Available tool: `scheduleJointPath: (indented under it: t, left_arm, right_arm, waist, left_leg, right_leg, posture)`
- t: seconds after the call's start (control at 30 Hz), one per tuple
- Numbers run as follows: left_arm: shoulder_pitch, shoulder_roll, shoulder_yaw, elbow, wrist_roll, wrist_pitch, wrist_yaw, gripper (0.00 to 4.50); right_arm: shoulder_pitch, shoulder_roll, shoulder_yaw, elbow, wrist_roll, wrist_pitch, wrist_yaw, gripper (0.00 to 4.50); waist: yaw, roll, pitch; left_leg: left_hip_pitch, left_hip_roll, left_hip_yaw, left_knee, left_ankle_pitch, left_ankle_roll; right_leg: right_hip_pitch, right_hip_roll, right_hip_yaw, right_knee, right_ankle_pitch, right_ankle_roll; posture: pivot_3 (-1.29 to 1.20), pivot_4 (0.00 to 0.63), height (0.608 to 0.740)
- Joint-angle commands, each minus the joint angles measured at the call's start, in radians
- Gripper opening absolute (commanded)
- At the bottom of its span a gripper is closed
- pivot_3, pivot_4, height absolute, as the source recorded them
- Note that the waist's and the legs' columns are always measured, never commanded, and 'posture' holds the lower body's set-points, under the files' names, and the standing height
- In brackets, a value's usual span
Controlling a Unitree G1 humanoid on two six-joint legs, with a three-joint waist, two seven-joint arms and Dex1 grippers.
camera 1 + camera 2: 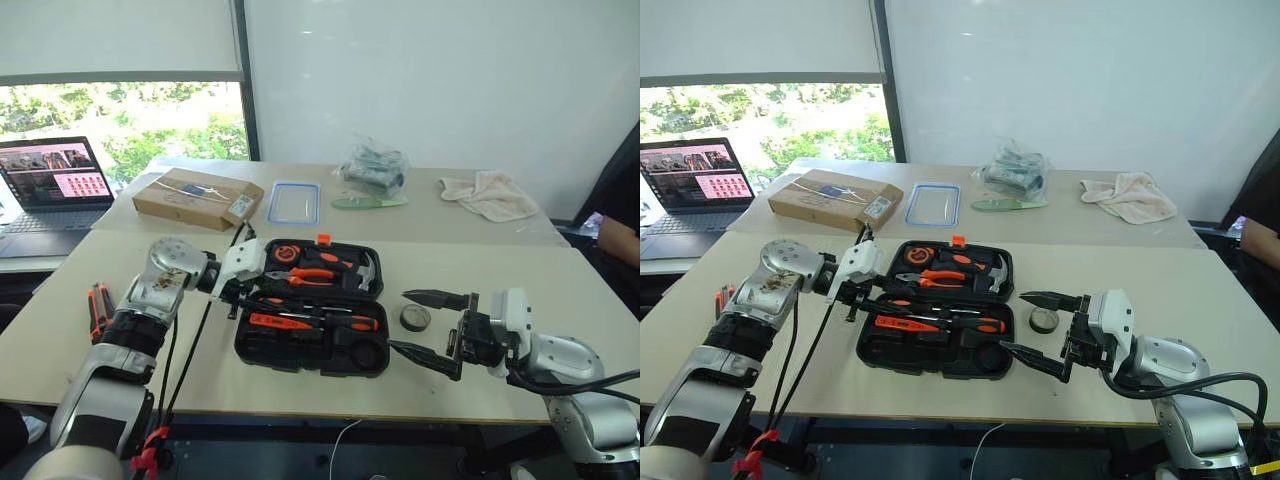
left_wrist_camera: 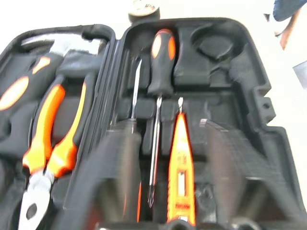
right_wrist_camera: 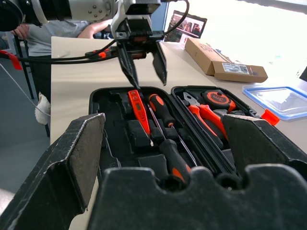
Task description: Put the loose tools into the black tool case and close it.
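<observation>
On the pale table (image 1: 300,400) the black tool case (image 1: 312,318) lies open and flat, with its orange latch (image 1: 323,240) at the far edge. Its far half holds orange-handled pliers (image 1: 312,276), a hammer (image 1: 362,268) and a tape measure (image 1: 286,253). Its near half holds two orange-and-black screwdrivers (image 3: 168,139) and the slim orange tester screwdriver (image 2: 180,172). The tester has some tiny writing on it, but it is too small to read. The left gripper (image 3: 143,64) hangs just above the left end of the case with its two black fingers a little apart and nothing between them. The right gripper (image 1: 425,325) sits at the right end of the case, with its fingers spread wide and empty. The small black tape roll (image 1: 415,318) lies on the table just beside the case, between those two fingers but not touching them. Another orange-and-black tool (image 1: 99,308) lies on the table to the left, well away from the case. Farther back are a cardboard box (image 1: 198,198) with a white label too small to read, a clear lid with a blue rim (image 1: 293,202), a plastic bag (image 1: 372,170), a cloth (image 1: 490,194) and an open laptop (image 1: 52,185).
</observation>
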State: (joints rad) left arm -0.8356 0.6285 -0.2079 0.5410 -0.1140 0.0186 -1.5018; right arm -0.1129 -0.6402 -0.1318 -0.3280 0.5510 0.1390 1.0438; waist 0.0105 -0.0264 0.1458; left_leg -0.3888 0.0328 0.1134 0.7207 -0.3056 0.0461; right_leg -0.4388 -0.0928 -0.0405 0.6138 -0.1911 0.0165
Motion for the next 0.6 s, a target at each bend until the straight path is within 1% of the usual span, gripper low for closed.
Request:
scheduleJointPath:
  t: [0.03,0.07,0.2,0.43,0.6]
  left_arm:
    - [0.016,-0.002,-0.003,-0.018,0.012,-0.009,0.017,0.42]
    - [0.02,-0.001,-0.007,-0.023,0.016,-0.002,0.018,0.09]
    - [0.044,-0.011,-0.023,-0.014,0.058,-0.023,0.069,0.09]
    - [0.091,-0.009,-0.038,-0.057,0.056,-0.038,0.041,0.09]
    - [0.11,-0.01,-0.044,-0.067,0.084,-0.029,0.084,0.09]
  right_arm:
    - [-0.019,0.0,-0.01,-0.012,-0.001,-0.022,-0.003,4.5]
    - [-0.019,-0.001,-0.01,-0.012,-0.001,-0.022,-0.003,4.5]
    - [-0.021,-0.009,-0.019,-0.011,0.007,-0.018,0.002,4.5]
    - [-0.006,-0.01,-0.026,-0.014,0.007,-0.019,0.001,4.5]
    - [-0.01,-0.004,-0.021,-0.008,0.002,-0.022,-0.003,4.5]
  waist:
    - [0.001,0.0,0.0]
    - [0.001,0.0,0.0]
    - [0.003,0.0,0.0]
    - [0.002,0.0,0.0]
    - [0.001,0.0,0.0]
  left_leg:
    - [0.0,0.0,0.0,0.0,0.0,0.0]
    - [0.0,0.0,0.0,0.0,0.0,0.0]
    - [0.0,0.0,0.0,0.0,0.0,0.0]
    - [0.0,0.0,0.0,0.0,0.0,0.0]
    - [0.001,0.0,0.0,0.0,0.0,0.0]
  right_leg:
    - [0.0,0.0,0.0,0.0,0.0,0.0]
    - [0.0,0.0,0.0,0.0,0.0,0.0]
    - [0.0,0.0,0.0,0.0,0.0,0.0]
    - [0.0,0.0,0.0,0.0,0.0,0.0]
    - [0.0,0.0,0.0,0.0,0.0,0.0]
  posture:
    - [0.0,0.15,0.74]
    - [0.0,0.15,0.74]
    - [0.0,0.15,0.74]
    - [0.0,0.15,0.74]
    - [0.0,0.15,0.74]
